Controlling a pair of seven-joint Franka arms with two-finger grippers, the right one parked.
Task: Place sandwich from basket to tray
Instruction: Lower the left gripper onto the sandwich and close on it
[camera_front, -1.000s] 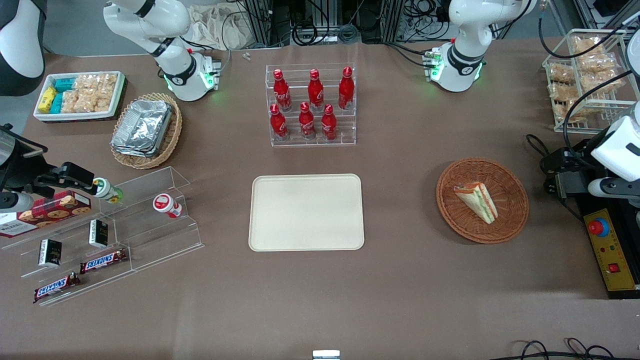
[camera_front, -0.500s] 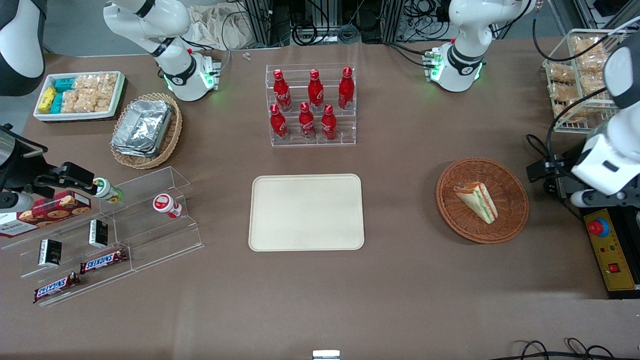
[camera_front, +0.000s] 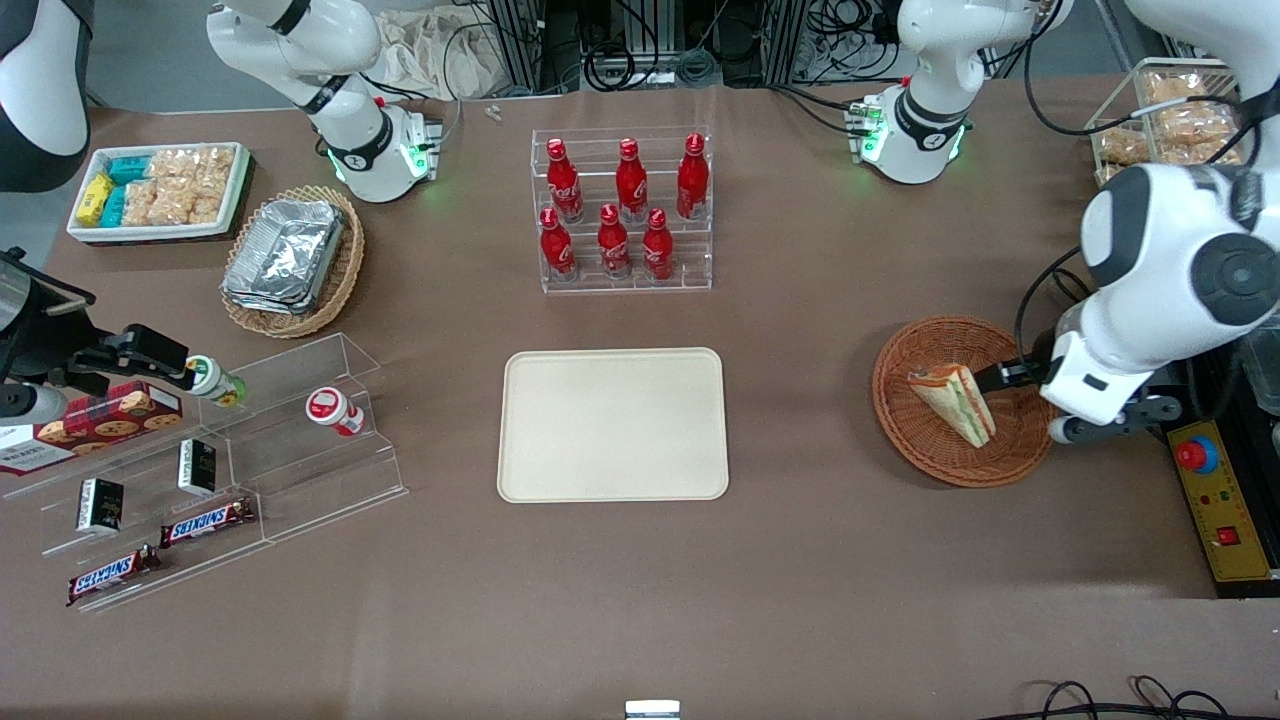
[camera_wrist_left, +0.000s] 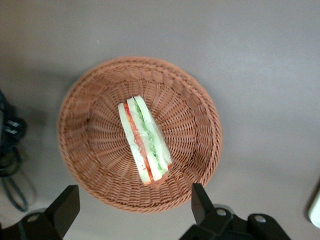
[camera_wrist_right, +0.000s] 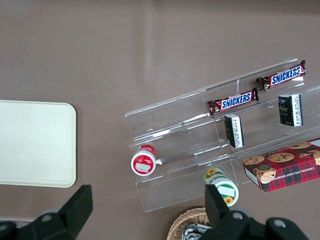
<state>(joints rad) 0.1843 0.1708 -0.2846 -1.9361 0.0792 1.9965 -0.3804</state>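
Sandwich (camera_wrist_left: 145, 142) is lying in basket (camera_wrist_left: 197, 107), well apart from tray (camera_front: 612, 424), while gripper (camera_wrist_left: 135, 210) is being hovered above it, jaws wide open and empty; straddling the bread faces squarely is being advised.

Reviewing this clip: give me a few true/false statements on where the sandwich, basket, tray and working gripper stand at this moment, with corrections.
1. The sandwich lies in the basket. True.
2. The tray already holds a sandwich. False: nothing lies on the tray.
3. The gripper is open and holds nothing. True: the left wrist view shows its fingers spread wide above the basket.
4. The gripper is shut on the sandwich. False: it hangs above the basket's middle, apart from the sandwich.
5. The red bottles stand on the tray. False: they stand in a clear rack, farther from the front camera than the tray.
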